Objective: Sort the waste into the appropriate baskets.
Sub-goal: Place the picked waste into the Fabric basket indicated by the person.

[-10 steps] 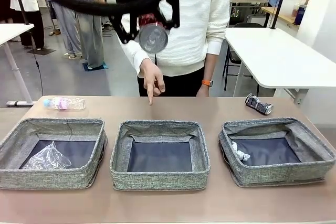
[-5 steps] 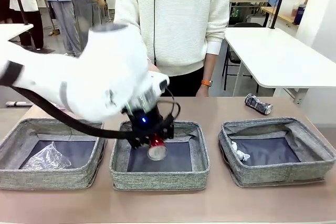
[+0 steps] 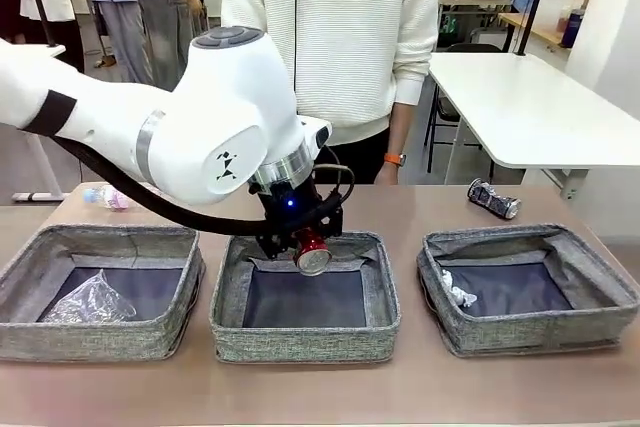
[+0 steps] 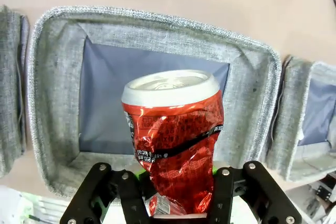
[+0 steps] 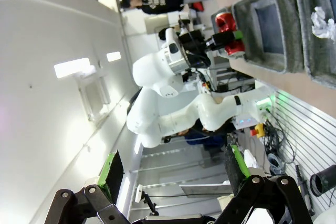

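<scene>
Left of the middle grey woven-fabric basket (image 3: 305, 340), an alike soft grey bin (image 3: 100, 337) holds a crumpled clear plastic cup (image 3: 90, 302). Above the middle basket, the left gripper (image 3: 300, 244) clamps a crushed, creased red can (image 4: 176, 129). Right of it, a third grey bin (image 3: 530, 332) holds a crumpled white paper ball (image 3: 458, 293). The right gripper (image 5: 173, 169) stands wide apart, empty.

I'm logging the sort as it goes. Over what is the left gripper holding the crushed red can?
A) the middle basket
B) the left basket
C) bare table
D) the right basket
A: the left gripper, shut on the crushed red can, hangs over the middle basket, whose lining shows behind the can in the left wrist view.
</scene>
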`<state>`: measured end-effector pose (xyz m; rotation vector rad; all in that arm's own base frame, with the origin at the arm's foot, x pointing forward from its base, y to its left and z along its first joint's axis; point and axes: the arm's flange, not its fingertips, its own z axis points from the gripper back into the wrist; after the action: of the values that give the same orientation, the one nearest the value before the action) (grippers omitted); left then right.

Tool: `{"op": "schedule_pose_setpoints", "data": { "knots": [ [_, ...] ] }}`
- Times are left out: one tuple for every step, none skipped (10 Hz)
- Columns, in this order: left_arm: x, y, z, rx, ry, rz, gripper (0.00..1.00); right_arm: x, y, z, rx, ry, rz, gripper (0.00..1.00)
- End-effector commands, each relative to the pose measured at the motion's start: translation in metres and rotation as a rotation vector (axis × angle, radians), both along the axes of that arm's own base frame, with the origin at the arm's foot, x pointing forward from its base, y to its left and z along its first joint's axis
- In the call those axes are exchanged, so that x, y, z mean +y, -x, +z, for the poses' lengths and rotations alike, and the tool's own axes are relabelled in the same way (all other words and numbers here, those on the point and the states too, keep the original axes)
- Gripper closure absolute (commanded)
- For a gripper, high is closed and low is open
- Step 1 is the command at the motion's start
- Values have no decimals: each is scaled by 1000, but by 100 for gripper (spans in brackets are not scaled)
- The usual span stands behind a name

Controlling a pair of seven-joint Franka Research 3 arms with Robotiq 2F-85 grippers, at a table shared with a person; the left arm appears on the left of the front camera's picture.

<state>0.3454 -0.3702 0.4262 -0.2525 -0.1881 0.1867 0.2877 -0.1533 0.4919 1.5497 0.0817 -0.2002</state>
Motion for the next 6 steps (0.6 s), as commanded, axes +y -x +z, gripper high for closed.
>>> {"op": "schedule_pose_setpoints", "data": {
  "knots": [
    [-5, 1, -4, 11, -24, -1, 84, 0, 0, 6, 7, -12, -1, 0],
    [-5, 0, -6, 10, -59, -14, 35, 0, 0, 6, 7, -12, -1, 0],
    [-6, 1, -6, 11, -53, -25, 27, 0, 0, 6, 7, -12, -1, 0],
    [-5, 1, -4, 8, -48, -25, 0, 0, 0, 6, 7, -12, -1, 0],
    [-3, 2, -2, 13, -29, -32, 0, 0, 0, 6, 7, -12, -1, 0],
    [-1, 2, -1, 19, -17, -38, 0, 0, 0, 6, 7, -12, -1, 0]
  ]
}}
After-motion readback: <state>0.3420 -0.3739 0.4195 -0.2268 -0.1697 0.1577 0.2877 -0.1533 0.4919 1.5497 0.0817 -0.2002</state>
